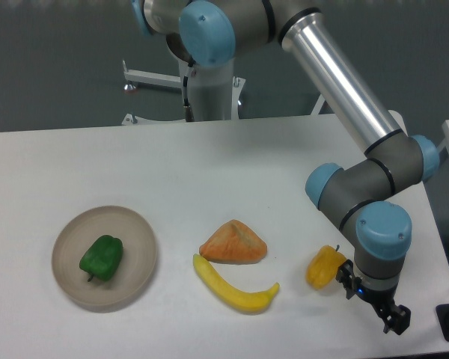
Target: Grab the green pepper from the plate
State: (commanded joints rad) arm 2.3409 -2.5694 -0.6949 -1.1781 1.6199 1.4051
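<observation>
The green pepper [101,258] lies on the round beige plate [140,238] at the front left of the white table, slightly left of the plate's middle. My gripper [395,320] hangs at the front right, far from the plate and just right of a yellow-orange pepper. It holds nothing that I can see. Its fingers are small and dark in this view, and I cannot make out the gap between them.
A yellow-orange pepper [323,268] sits next to the wrist. A yellow banana [236,288] and an orange wedge-shaped item [233,243] lie between the plate and the gripper. The table's right edge is close to the gripper.
</observation>
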